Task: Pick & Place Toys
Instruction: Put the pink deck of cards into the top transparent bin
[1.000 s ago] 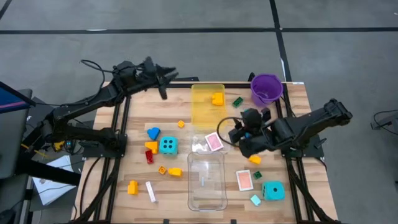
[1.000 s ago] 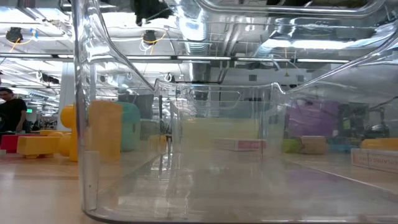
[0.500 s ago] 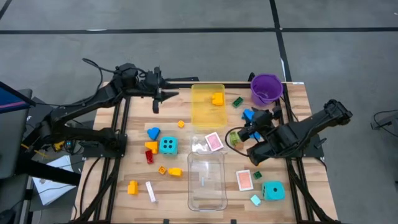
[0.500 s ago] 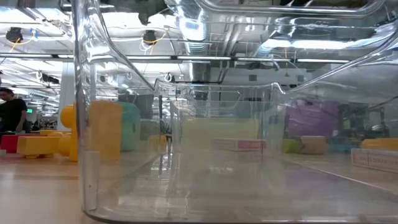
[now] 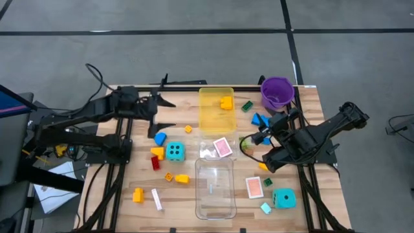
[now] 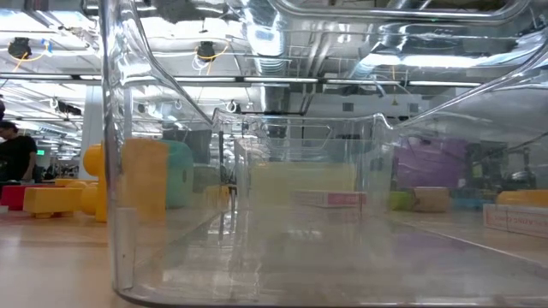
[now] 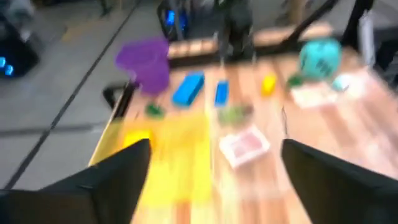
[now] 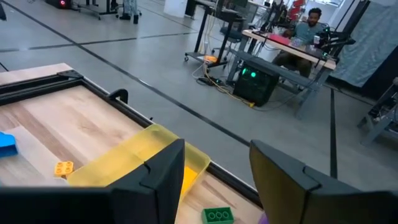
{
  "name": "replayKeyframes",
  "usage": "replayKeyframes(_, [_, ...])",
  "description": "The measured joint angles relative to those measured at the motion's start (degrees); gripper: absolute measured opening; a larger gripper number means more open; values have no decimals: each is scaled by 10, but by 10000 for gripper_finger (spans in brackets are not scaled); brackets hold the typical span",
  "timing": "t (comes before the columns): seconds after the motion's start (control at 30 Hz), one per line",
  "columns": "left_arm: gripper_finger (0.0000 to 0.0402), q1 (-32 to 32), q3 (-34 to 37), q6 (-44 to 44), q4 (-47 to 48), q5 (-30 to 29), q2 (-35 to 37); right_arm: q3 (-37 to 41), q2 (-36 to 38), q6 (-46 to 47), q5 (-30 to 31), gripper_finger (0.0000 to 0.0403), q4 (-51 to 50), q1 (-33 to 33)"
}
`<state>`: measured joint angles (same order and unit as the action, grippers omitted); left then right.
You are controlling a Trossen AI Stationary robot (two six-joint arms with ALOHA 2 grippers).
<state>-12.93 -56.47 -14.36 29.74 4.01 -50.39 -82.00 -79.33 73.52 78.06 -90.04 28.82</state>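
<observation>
The left gripper (image 7: 216, 148) is wide open and holds nothing. In the high view it sits at the upper left of the table (image 5: 194, 207), just left of the yellow tray (image 5: 211, 120). Its two fingers (image 7: 118, 171) point at that tray.

The right gripper (image 8: 216, 158) is part way open. The floor and the yellow tray show through the gap, and no toy is between its fingers. In the high view it is right of the middle, below the purple bucket (image 5: 277, 92). Some blue bricks (image 5: 259, 120) lie just beside it.

The toys are spread over the table. One yellow brick (image 5: 226, 102) lies in the yellow tray, near its top edge. A green brick (image 5: 247, 105) lies between that tray and the bucket. One pink card (image 5: 223, 147) lies in the middle, between the yellow tray and the clear tray (image 5: 215, 194). A second pink card (image 5: 254, 187) lies right of the clear tray. One cyan dice (image 5: 174, 151) sits left of the middle, with a blue piece (image 5: 159, 138) and a red brick (image 5: 155, 163) near it. The other cyan dice (image 5: 284, 198) sits at the lower right. Two more yellow bricks (image 5: 138, 194) lie at the lower left, next to a white piece (image 5: 156, 199).
</observation>
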Motion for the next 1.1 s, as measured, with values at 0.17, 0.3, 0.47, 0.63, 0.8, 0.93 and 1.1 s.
replayKeyframes(0.17, [381,63,0,31,133,4,4,0,0,0,-2,173,0,0])
replayKeyframes(0.3, [345,137,0,79,158,23,-12,0,0,0,-2,173,0,0])
replayKeyframes(0.47, [306,267,0,78,142,39,-45,0,0,7,-13,173,1,0])
replayKeyframes(0.63, [288,411,0,30,132,6,-95,0,0,16,-21,173,2,8])
replayKeyframes(0.8, [285,511,0,59,115,-81,-151,0,0,31,-22,173,3,22])
replayKeyframes(0.93, [285,564,0,84,114,-116,-201,0,0,45,-23,173,3,32])
replayKeyframes(1.1, [285,586,0,105,114,-116,-265,0,0,46,-24,173,8,42])
